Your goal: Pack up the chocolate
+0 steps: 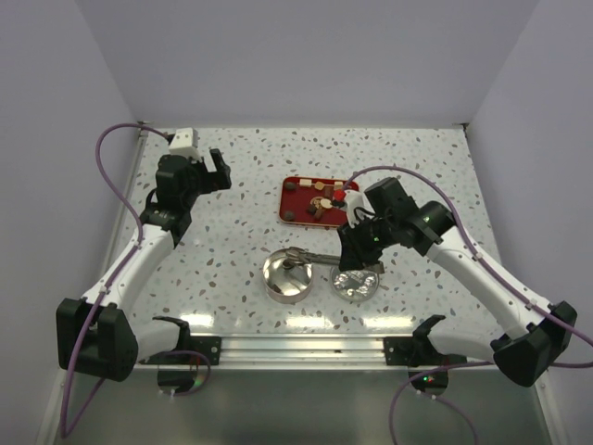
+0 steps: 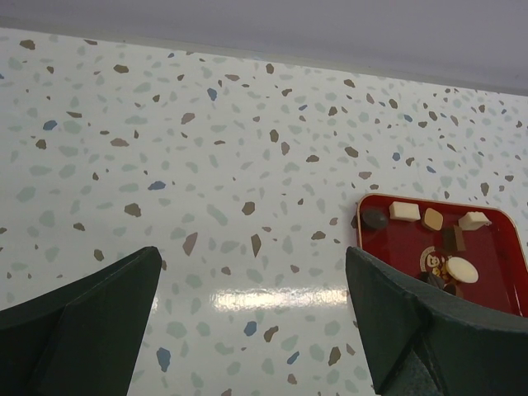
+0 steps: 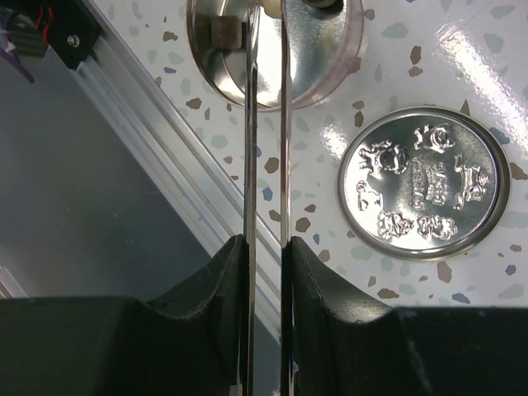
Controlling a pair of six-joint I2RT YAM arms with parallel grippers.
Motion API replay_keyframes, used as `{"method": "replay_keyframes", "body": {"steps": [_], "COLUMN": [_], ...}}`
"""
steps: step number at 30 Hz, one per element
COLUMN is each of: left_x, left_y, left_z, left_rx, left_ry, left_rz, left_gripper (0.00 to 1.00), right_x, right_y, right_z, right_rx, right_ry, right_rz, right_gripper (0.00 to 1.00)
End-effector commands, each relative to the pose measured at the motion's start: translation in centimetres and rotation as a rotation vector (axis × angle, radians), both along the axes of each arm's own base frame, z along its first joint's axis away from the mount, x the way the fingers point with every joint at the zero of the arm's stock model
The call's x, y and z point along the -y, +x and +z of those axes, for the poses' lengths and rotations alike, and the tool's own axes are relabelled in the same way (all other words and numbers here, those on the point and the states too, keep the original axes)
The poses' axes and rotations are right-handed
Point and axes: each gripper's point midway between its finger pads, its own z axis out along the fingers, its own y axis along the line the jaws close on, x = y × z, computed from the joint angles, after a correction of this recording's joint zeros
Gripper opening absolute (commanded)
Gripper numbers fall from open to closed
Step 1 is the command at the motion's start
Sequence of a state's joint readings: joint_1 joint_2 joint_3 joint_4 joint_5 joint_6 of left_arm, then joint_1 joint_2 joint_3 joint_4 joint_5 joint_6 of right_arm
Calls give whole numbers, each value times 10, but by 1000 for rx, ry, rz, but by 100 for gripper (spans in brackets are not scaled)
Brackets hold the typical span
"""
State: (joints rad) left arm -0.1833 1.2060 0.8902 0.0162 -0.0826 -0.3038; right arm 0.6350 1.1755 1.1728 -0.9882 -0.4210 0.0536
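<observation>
- Small bite-sized chocolate pieces (image 2: 432, 219) (image 1: 320, 199), dark brown, mid-brown and cream, round and square: scattered on the flat red rectangular tray (image 2: 404, 243) (image 1: 300, 202), none stacked as far as visible.
- Tray at far centre of the white speckled table (image 1: 232, 232) (image 2: 206, 124), beyond the tin and the lid.
- Shiny round metal tin (image 1: 287, 292) (image 3: 322, 58), open, nearer than the tray and slightly left of it.
- Small brown square shape (image 3: 221, 31) inside the tin by its wall in the right wrist view; cannot tell whether a piece or a reflection.
- Round embossed metal lid (image 1: 357, 283) (image 3: 425, 183), flat on the table just right of the tin, not touching it.
- Thin metal tongs (image 1: 310, 258) (image 3: 285, 148), two parallel blades close together, reaching from the right gripper over the rim into the tin; tips cropped at the top edge of the wrist view, so contents between them unclear.
- Right gripper (image 1: 357, 243) (image 3: 266, 256): clamped on the handle end of the tongs, one dark pad against each blade, raised over the table between tray and lid.
- Left gripper (image 1: 220, 171) (image 2: 252, 256): fingers spread wide apart, holding nothing, above bare table at far left, well apart from the tray; tray visible at the right of its wrist view.
</observation>
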Motion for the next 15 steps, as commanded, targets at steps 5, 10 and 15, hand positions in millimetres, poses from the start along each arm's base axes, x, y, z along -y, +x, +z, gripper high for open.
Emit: {"method": "replay_keyframes", "body": {"steps": [5,10,15], "left_x": [0,0,1], "left_y": [0,1,1], "left_z": [17,19,17], "left_rx": [40,45,40], "left_ry": [-16,-18,-19], "left_rz": [-3,-3,-4], "left_gripper": [100,100,100], "right_x": [-5,-5,-2], "right_y": [-5,-4,-4], "right_z": [14,13,13], "right_rx": [14,14,15], "right_ry": [33,31,15], "right_rz": [47,46,48], "right_gripper": [30,33,39]}}
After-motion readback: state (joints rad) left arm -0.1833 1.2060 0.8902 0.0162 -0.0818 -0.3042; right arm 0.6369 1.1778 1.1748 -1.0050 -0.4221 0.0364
